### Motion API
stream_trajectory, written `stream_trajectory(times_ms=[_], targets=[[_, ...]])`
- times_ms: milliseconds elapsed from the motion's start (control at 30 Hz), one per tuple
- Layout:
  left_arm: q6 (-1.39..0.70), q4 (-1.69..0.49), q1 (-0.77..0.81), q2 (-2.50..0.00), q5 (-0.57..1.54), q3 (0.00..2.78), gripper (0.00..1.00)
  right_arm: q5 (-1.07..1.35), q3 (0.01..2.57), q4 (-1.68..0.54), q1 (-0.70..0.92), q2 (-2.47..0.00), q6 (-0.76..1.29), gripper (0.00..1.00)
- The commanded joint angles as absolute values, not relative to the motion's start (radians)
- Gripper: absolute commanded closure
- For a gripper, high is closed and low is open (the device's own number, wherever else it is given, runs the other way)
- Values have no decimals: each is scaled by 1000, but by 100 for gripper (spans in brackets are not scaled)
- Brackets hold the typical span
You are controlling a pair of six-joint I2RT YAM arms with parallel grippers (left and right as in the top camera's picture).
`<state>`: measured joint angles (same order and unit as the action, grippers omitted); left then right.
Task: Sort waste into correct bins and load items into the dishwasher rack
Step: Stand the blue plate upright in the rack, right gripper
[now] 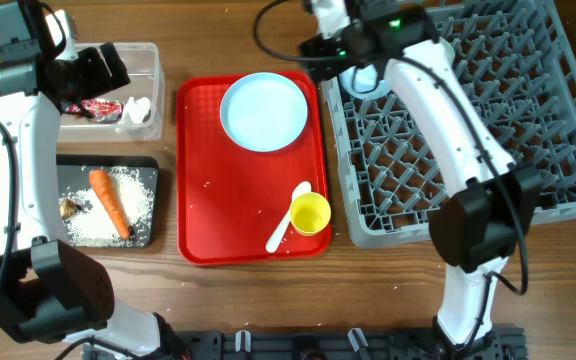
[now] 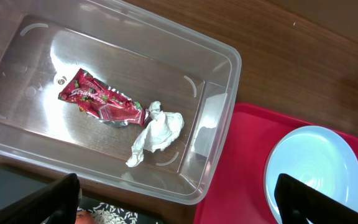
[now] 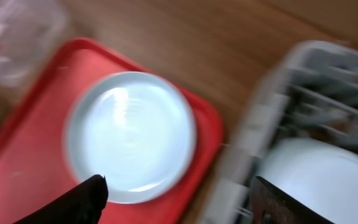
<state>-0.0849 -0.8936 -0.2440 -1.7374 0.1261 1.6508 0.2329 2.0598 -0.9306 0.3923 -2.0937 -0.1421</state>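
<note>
Left gripper (image 2: 178, 182) jaws apart, over clear tub (image 2: 229, 62); wrapper (image 2: 101, 102), tissue (image 2: 157, 130) lie inside.

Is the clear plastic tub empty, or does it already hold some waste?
Not empty. The clear tub holds the red wrapper and the crumpled white tissue.

No legible txt anywhere; print on red snack wrapper (image 2: 101, 102) too small to read.
</note>
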Motion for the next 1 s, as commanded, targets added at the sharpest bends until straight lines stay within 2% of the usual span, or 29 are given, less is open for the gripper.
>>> stream_trajectory(times_ms=[0,100,133,233,500,667,733,867,967], targets=[[-91,-891,-244,-1749,134,1651,0,323,2069,-960,463,-2193,-105,25],[-91,-888,-244,-1749,134,1651,0,199,2069,-1018,505,-2269,-101,26],[-91,-880,-244,-1749,134,1651,0,189,2069,-1027,505,-2286,-80,32],[-91,-856,-244,-1751,134,1651,0,53,2068,-1045,506,-2343,40,37],[-90,-845,-244,-1751,134,1651,0,-11,2068,-1034,504,-2423,163,39],[-90,-845,-244,-1751,134,1651,0,-7,2068,-1019,504,-2455,167,40],[-90,-845,-244,-1751,134,1651,0,0,2068,-1017,504,-2463,168,48],[-90,-845,-244,-1751,134,1651,0,0,2068,-1005,504,-2464,167,86],[-91,-845,-244,-1751,134,1651,0,0,2068,-992,504,-2464,167,96]])
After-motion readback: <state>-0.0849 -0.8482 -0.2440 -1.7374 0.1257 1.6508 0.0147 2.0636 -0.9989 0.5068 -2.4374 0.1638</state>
